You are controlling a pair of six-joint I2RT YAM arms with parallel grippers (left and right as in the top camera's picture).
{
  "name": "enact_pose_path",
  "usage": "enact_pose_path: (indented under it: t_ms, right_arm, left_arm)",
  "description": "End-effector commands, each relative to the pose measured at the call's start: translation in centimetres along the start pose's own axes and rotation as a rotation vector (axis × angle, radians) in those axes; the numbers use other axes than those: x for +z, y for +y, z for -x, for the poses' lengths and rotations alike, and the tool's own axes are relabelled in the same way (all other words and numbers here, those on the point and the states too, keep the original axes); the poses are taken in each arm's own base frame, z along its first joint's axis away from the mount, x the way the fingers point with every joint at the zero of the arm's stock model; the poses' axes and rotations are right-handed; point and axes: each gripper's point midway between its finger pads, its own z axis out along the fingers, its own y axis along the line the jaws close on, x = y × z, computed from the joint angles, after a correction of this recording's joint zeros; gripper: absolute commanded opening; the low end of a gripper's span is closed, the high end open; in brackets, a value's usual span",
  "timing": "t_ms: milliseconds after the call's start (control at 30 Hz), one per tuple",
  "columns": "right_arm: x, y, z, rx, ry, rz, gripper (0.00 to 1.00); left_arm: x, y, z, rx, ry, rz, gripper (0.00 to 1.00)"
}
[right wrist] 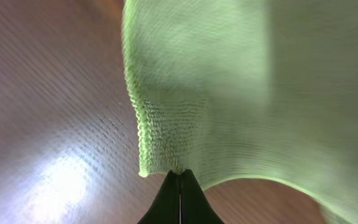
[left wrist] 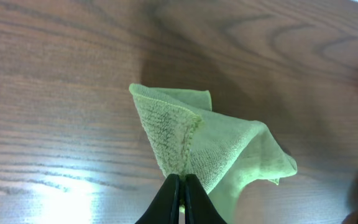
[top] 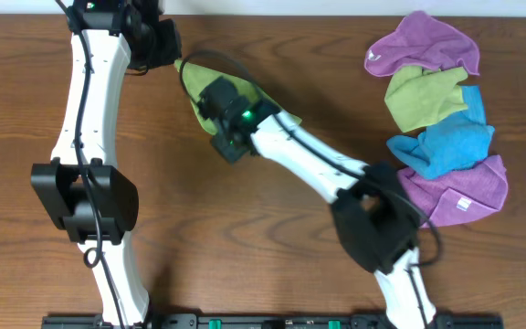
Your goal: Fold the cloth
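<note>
The lime-green cloth (top: 195, 79) is bunched up and lifted at the back left of the wooden table, held between both grippers. My left gripper (top: 175, 58) is shut on one edge of it; in the left wrist view the fingers (left wrist: 182, 182) pinch a folded corner and the cloth (left wrist: 229, 146) hangs in a crumpled cone above the table. My right gripper (top: 212, 95) is shut on another edge; in the right wrist view the fingers (right wrist: 180, 175) pinch the hem and the cloth (right wrist: 247, 87) spreads out beyond them. Much of the cloth is hidden under the right wrist in the overhead view.
A pile of other cloths lies at the back right: a purple one (top: 420, 41), an olive-green one (top: 424, 97), a blue one (top: 447, 143) and another purple one (top: 462, 190). The right arm (top: 309, 160) crosses the table's middle diagonally.
</note>
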Motion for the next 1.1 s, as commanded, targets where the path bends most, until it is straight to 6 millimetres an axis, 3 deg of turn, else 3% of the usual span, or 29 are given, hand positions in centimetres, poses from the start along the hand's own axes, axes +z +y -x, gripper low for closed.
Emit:
enact_pose_path:
  t_ms: [0,167,300,433,567,800,933,1067]
  right_arm:
    - [-7.2,-3.2,3.6,0.084,-0.159,-0.030,0.01]
    - [-13.1,-7.5,4.6,0.170,-0.272,-0.072,0.01]
    - [-16.8,-10.2,4.5,0.217,-0.330,-0.104,0.01]
    - [-19.4,-11.0,5.0,0.225,-0.395,-0.118,0.01]
    - [-21.9,-11.9,5.7,0.238,-0.453,-0.133,0.01]
    - [-26.3,-12.1,6.6,0.232,-0.512,-0.143,0.01]
    - [-28.2,-12.3,6.9,0.224,-0.536,-0.157,0.01]
    - [-29.0,-12.2,6.6,0.218,-0.530,-0.157,0.01]
  left_arm:
    - [-0.8,0.3,0.3,-0.005,-0.010,0.012,0.06]
    - [-0.8,0.0,-0.3,-0.010,0.013,-0.004,0.06]
    - [-1.6,-1.8,-0.4,-0.002,0.016,-0.094,0.06]
    - [-3.5,-3.0,0.6,0.033,-0.054,-0.114,0.06]
    - [-7.4,-4.6,2.2,0.084,-0.182,-0.143,0.06]
    - [-13.3,-6.1,2.2,0.120,-0.296,-0.169,0.06]
    - [-15.1,-6.4,1.5,0.120,-0.311,-0.172,0.06]
    - [-15.6,-6.2,0.3,0.093,-0.277,-0.162,0.06]
